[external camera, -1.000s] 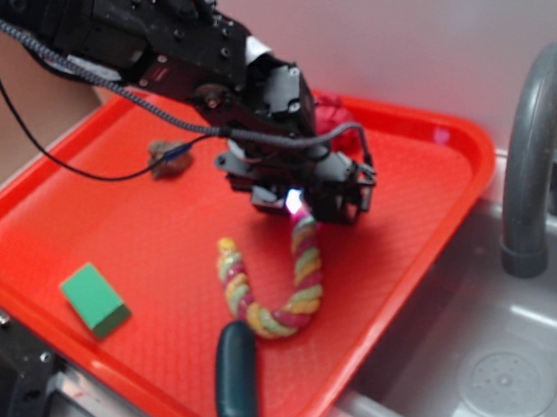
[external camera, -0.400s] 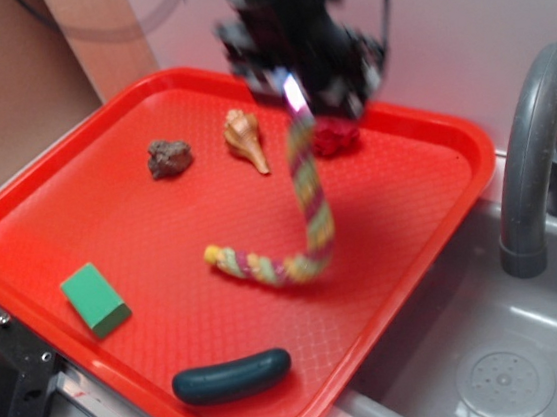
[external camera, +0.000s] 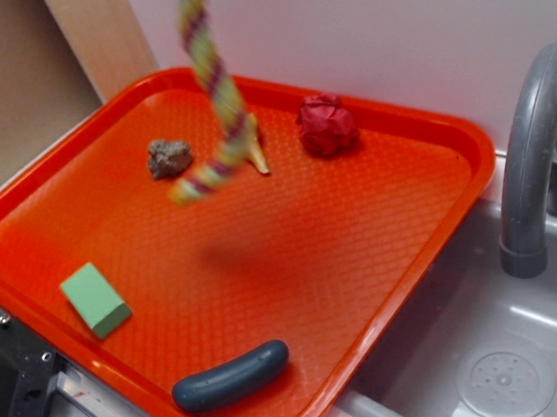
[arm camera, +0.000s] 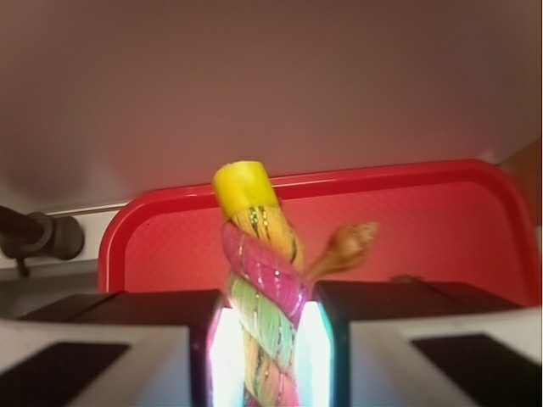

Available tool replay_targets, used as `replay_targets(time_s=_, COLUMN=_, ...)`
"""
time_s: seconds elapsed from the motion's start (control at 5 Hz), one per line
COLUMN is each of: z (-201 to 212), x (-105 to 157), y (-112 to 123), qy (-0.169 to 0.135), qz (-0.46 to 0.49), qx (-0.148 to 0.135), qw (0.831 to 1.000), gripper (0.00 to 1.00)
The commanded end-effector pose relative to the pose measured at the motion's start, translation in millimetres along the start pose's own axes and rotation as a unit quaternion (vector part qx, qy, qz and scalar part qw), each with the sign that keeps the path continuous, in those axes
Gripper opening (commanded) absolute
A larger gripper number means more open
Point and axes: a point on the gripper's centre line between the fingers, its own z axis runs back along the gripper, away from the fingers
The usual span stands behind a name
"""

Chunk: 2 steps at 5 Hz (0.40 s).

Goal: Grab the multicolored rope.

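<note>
Your hand point(arm camera: 270, 339) pinches the multicolored rope point(external camera: 213, 95); its long axis hangs straight below the hand, clear of the tray point(external camera: 384, 247).

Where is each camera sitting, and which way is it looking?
Exterior: off the robot, high up, looking down on the red plastic tray beside a grey sink faucet; almost none of the robot shows.
Wrist: on the arm, looking out between the gripper fingers.
Both show the multicolored twisted rope and the tray.
</note>
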Motion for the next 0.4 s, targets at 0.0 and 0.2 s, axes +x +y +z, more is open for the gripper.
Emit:
replay_targets(time_s=0.0, z=74, x=-3, y=17, qy=-0.03, qz=0.001, qx=-0.008, qw=1.0, gripper=0.0)
replay_targets(time_s=0.2, z=73, x=-13, y=16, qy=-0.006, qz=-0.03, qx=0.002, qw=1.0, gripper=0.0)
